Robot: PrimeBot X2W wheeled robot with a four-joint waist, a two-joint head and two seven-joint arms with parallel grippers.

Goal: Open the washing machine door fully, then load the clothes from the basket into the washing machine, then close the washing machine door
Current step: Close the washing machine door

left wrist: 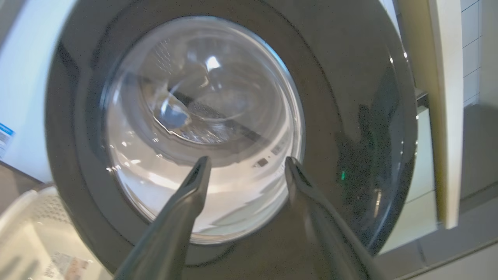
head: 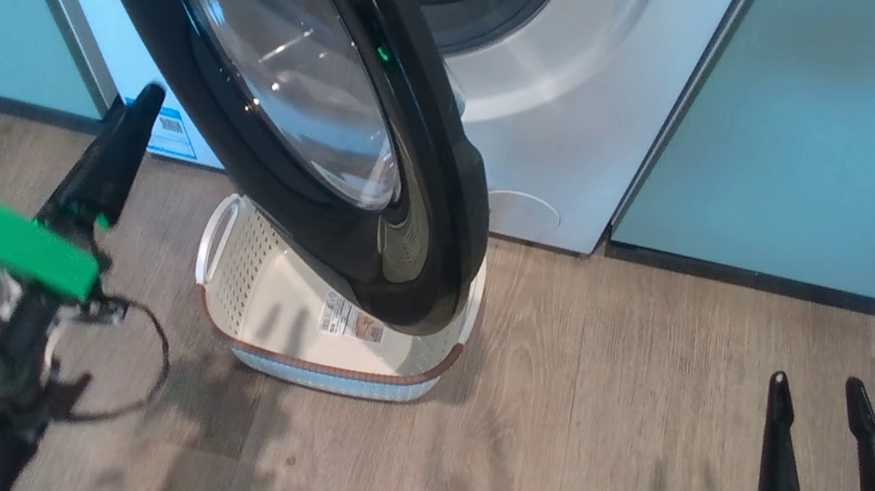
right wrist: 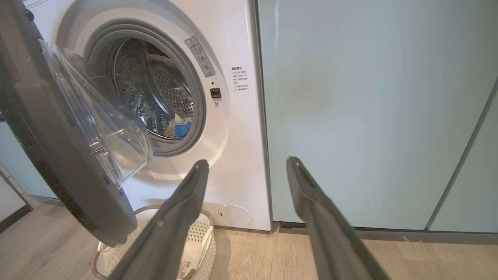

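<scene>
The washing machine (head: pixel 571 98) stands with its round black washing machine door (head: pixel 319 99) swung partway out, hanging over the basket (head: pixel 250 285). The cream basket shows a bare bottom with a label. The clothes (right wrist: pixel 179 128), pale yellow with a blue piece, lie in the steel drum (right wrist: pixel 155 89). My left gripper (head: pixel 146 100) is left of the door and apart from it. Its fingers (left wrist: pixel 186 202) stand open, pointing at the door's outer glass (left wrist: pixel 202 128). My right gripper (head: pixel 818 385) is open over the floor at the lower right, holding nothing.
Pale green cabinet panels (head: pixel 852 139) flank the washer, with a dark skirting strip along the wooden floor (head: pixel 596 417). A loose black cable (head: pixel 148 356) loops off my left wrist. The basket (right wrist: pixel 202 237) sits right under the door's lower edge.
</scene>
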